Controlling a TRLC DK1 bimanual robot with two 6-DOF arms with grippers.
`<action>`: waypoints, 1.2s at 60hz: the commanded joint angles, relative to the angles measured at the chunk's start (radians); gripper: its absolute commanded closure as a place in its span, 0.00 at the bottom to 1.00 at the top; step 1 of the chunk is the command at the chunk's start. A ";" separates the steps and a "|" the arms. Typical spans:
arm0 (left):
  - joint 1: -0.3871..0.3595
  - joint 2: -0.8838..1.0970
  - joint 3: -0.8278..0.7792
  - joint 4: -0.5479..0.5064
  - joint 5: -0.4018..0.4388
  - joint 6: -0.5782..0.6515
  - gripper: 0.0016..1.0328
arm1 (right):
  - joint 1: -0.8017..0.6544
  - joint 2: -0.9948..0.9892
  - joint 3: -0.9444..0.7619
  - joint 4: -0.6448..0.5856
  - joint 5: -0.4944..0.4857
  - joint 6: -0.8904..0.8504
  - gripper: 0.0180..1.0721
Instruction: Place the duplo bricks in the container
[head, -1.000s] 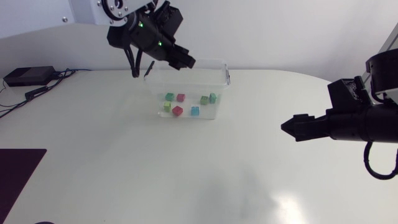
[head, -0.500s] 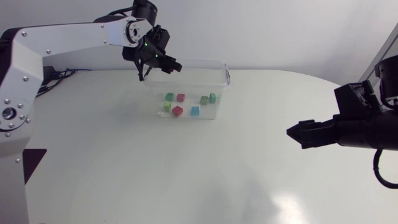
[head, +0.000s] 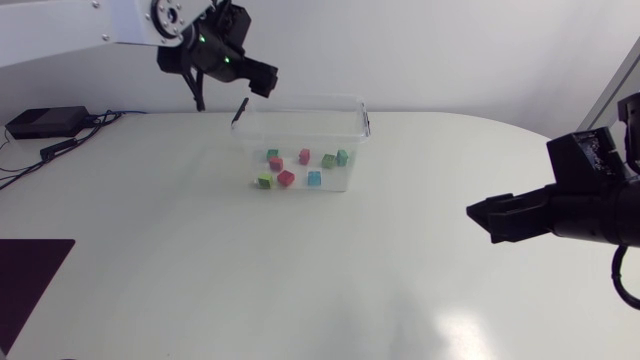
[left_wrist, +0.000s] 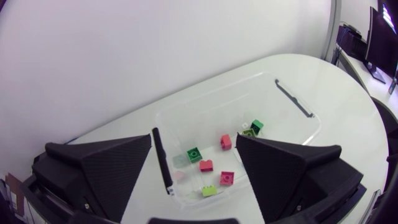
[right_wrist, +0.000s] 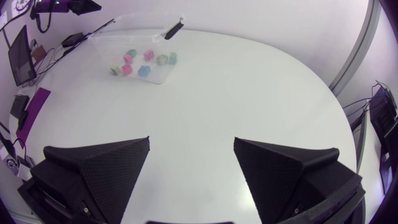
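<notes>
L gripper (head: 262, 80) hangs high over the far left end of the container (head: 352, 140). Its two black wedge fingers stand wide apart w/ nothing between them. In the L wrist view the box sits right under the gap. The container is a clear plastic box w/ round corners and a thin black clip (head: 240, 110) at each short end. The duplo bricks (head: 286, 178) lie inside on its floor. They're small and blocky: green brick (head: 273, 155), pink brick (head: 304, 156), blue brick (head: 314, 178), lime brick (head: 265, 181). R gripper (head: 478, 213) is over the smooth white table (head: 200, 270), well apart from the box. Its matte fingers are spread and hold nothing.
</notes>
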 joint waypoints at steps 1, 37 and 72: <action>0.002 -0.092 -0.053 0.010 -0.025 -0.024 0.04 | 0.015 -0.017 -0.010 -0.014 0.025 -0.010 0.06; 0.054 -0.678 -0.602 0.217 -0.188 0.005 0.04 | 0.064 -0.208 -0.062 0.024 0.232 0.008 0.06; 0.100 -1.113 -1.021 0.368 -0.277 0.115 0.04 | 0.052 -0.444 -0.149 0.087 0.295 -0.003 0.06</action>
